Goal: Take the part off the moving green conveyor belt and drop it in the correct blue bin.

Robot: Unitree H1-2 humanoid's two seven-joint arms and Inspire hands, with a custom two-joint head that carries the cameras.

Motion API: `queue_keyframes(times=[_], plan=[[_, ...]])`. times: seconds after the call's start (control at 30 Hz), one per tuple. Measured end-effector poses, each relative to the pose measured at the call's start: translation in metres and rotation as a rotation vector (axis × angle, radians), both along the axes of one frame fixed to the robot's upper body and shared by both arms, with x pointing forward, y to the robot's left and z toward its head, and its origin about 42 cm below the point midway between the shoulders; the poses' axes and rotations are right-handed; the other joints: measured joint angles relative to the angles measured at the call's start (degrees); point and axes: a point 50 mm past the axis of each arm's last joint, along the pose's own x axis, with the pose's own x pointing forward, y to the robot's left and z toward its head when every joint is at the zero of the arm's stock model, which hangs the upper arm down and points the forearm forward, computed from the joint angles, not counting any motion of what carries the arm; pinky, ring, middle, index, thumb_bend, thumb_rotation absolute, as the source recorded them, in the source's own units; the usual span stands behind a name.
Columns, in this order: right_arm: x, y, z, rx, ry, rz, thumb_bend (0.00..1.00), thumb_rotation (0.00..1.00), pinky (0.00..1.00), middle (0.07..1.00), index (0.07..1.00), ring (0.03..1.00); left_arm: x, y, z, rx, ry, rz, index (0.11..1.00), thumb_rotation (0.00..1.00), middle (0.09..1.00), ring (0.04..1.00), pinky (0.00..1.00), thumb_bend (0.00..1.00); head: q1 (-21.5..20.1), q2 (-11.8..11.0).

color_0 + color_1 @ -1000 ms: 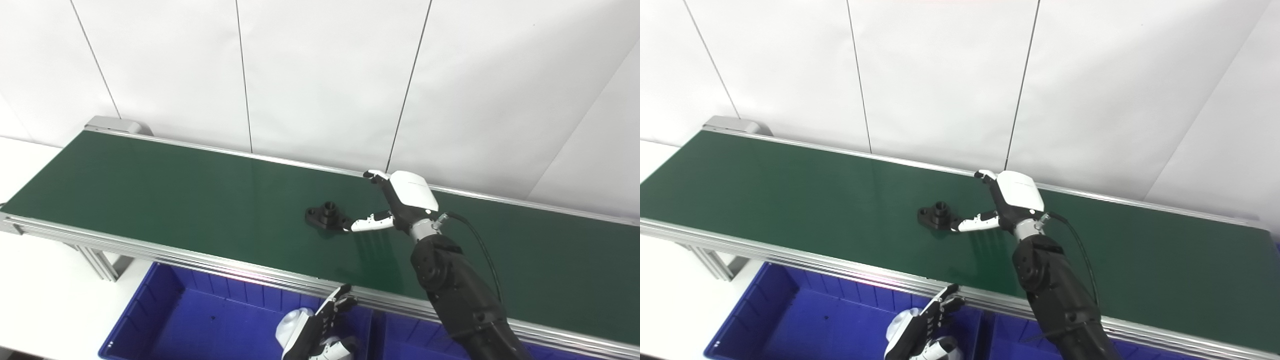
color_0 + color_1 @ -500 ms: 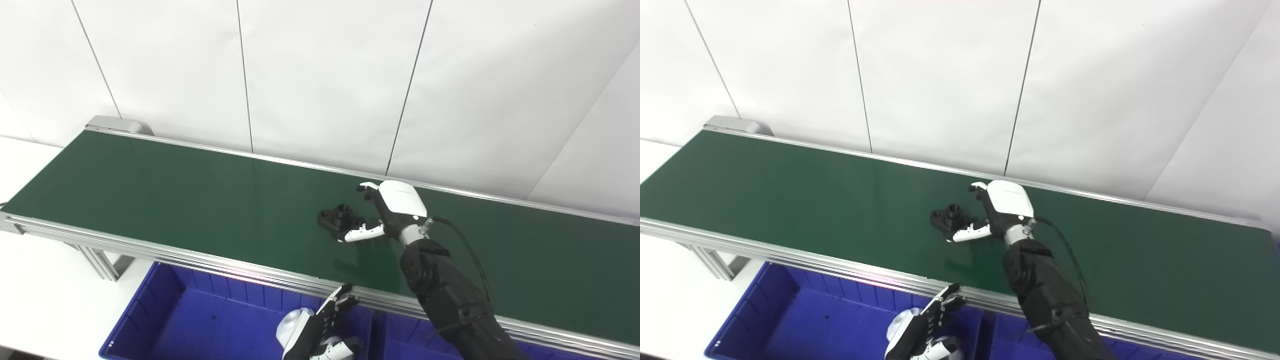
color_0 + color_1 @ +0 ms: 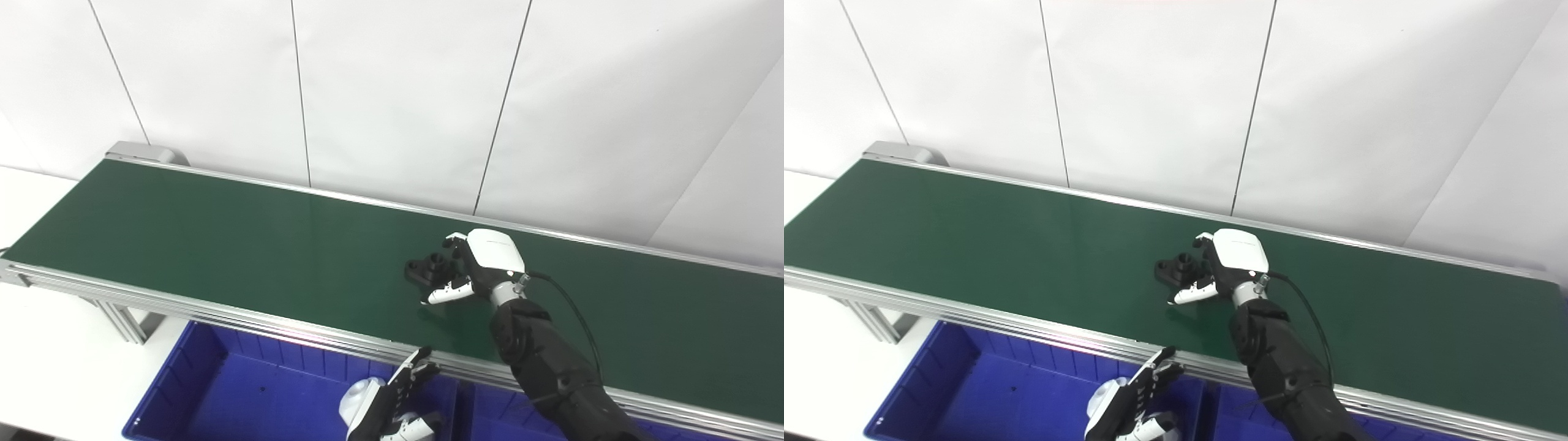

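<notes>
The black flanged part [image 3: 424,268] lies on the green conveyor belt [image 3: 214,233], a little right of its middle. My right hand [image 3: 485,263] rests on the belt right against the part's right side. Its fingers [image 3: 455,240] curl over the part's far edge and its white-tipped thumb sticks out on the near side, still apart, so the hand is open around the part. The part's right end is hidden by the fingers. My left hand [image 3: 383,407] hovers low over the blue bin [image 3: 245,392], fingers spread, holding nothing.
A second blue bin [image 3: 490,422] adjoins the first at the bottom edge, partly behind my right arm. The belt's aluminium rail [image 3: 184,306] runs between belt and bins. A white panelled wall stands behind the belt, and a grey end housing [image 3: 144,152] is at far left.
The part has ridden the belt to the right. My right hand has dropped lower and come in against it, fingers curling over it and thumb drawing closer. The left hand has stayed put.
</notes>
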Motion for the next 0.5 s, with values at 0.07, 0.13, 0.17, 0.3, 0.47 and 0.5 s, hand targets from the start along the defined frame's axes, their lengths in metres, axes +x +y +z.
queue_keyframes(times=[0.07,0.13,0.17,0.3,0.47,0.5], plan=[[0.0009,-0.0004,0.0004,0.005,0.003,-0.004,0.85,0.29,0.51,0.69,0.69,0.619,0.0,0.0,0.0,0.0,0.0,0.0,0.941,0.75,0.96,0.952,0.88,0.89,0.0,0.0],[0.0031,-0.0016,0.0011,0.014,0.01,-0.013,0.68,0.13,0.44,0.604,0.593,0.517,0.0,0.0,0.0,0.0,0.0,0.0,0.941,0.75,0.96,0.953,0.88,0.88,0.0,0.0],[0.0043,-0.0032,0.0006,0.02,0.016,-0.021,0.6,0.07,0.4,0.56,0.543,0.464,0.0001,0.0,0.0001,-0.001,0.0,0.001,0.941,0.74,0.96,0.951,0.87,0.88,-0.1,0.1],[0.0065,-0.0061,0.0009,0.056,0.012,-0.03,0.52,0.0,0.37,0.511,0.503,0.412,0.0001,0.0001,0.0002,-0.002,0.001,0.001,0.944,0.74,0.959,0.949,0.88,0.88,-0.2,0.4],[0.0078,-0.0063,0.0027,0.068,0.015,-0.03,0.52,0.0,0.37,0.523,0.492,0.414,0.0002,0.0,0.0005,-0.002,0.0,0.0,0.947,0.74,0.964,0.961,0.9,0.88,-0.1,0.4],[0.008,-0.0071,0.0027,0.067,0.016,-0.03,0.52,0.0,0.37,0.524,0.492,0.413,0.0002,0.0,0.0007,-0.002,0.0,0.0,0.944,0.74,0.962,0.954,0.88,0.88,-0.2,0.5]])
